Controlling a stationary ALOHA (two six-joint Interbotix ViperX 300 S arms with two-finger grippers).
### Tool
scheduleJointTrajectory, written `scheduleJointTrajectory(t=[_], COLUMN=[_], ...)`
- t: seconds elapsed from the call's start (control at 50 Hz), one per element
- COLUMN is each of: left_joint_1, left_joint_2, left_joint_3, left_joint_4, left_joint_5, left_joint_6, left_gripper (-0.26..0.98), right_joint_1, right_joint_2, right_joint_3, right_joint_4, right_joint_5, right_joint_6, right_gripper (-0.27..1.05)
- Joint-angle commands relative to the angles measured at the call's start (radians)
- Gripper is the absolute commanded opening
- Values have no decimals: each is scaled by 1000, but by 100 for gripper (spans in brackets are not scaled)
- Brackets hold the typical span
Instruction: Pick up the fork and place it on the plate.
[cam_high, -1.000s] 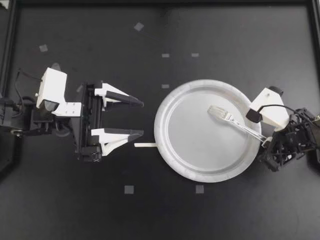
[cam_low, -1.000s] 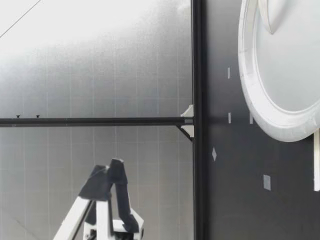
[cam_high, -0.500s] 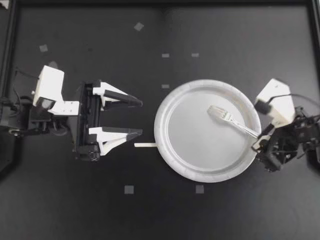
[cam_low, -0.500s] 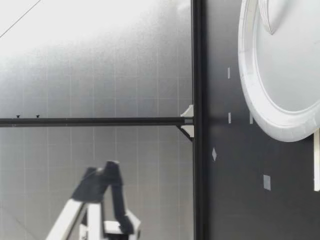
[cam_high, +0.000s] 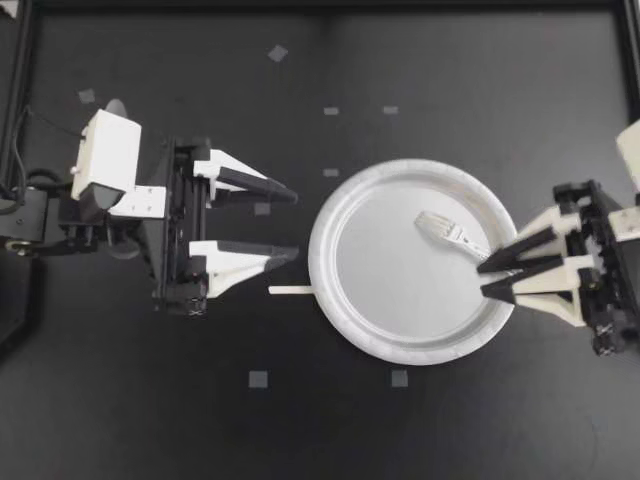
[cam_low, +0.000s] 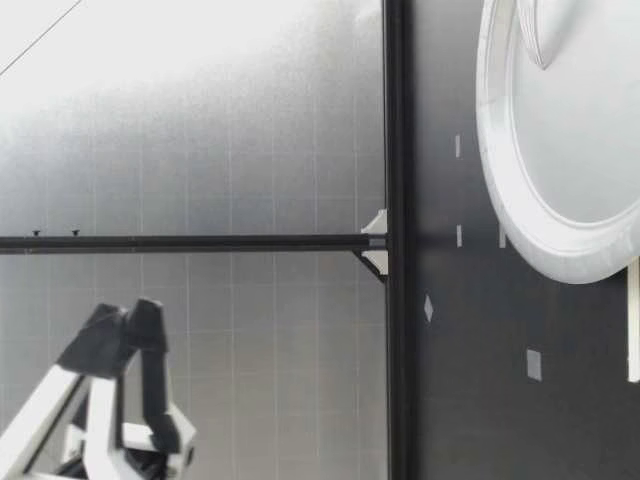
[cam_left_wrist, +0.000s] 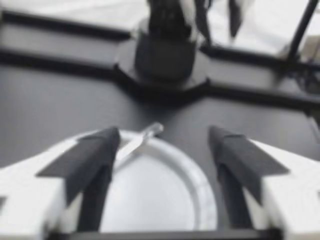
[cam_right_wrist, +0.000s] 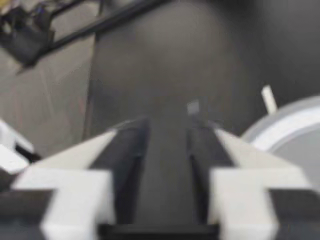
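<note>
Nearest the low camera, two small grey tape squares (cam_high: 258, 378) are lying on the black table (cam_high: 120, 420), well apart from each other. Just beyond them, a round white paper plate (cam_high: 380, 305) is sitting right of the table's middle. A thin white strip (cam_high: 290, 290) is lying flat with one end touching the plate's rim.

A clear plastic fork (cam_high: 450, 232) is resting on the plate, with its tines nearer the plate's middle and its handle running out toward the rim on my right side. My right gripper (cam_high: 482, 280) is reaching in over that rim, its dark fingers standing only narrowly apart. One fingertip is overlapping the handle's end, and I cannot tell whether it is touching. The right wrist view is showing bare table in the gap between those fingers, with the plate (cam_right_wrist: 295, 127) off to one side.

My left gripper (cam_high: 294, 224) is pointing at the plate from the other side, jaws spread wide and holding nothing. In its wrist view the plate (cam_left_wrist: 165, 200) and fork (cam_left_wrist: 142, 140) are lying ahead, between its fingers (cam_left_wrist: 95, 155).

Farther off, more tape squares (cam_high: 331, 110) are dotting the table, and a black frame rail (cam_high: 320, 5) is running along the far edge.
</note>
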Motion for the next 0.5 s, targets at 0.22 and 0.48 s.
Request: scheduleJointTrajectory(t=[0.22, 0.48], left_joint_1=[0, -2], left_joint_2=[34, 74], left_joint_3=[92, 72], left_joint_4=[0, 0], left_joint_5=[-233, -227], left_joint_6=[-14, 0], left_gripper=[21, 10], right_joint_1=[2, -2], right_joint_2=[40, 9], right_joint_3=[63, 84], right_joint_4=[-57, -52], right_joint_5=[-184, -219], right_joint_6=[-63, -141], right_gripper=[-2, -2])
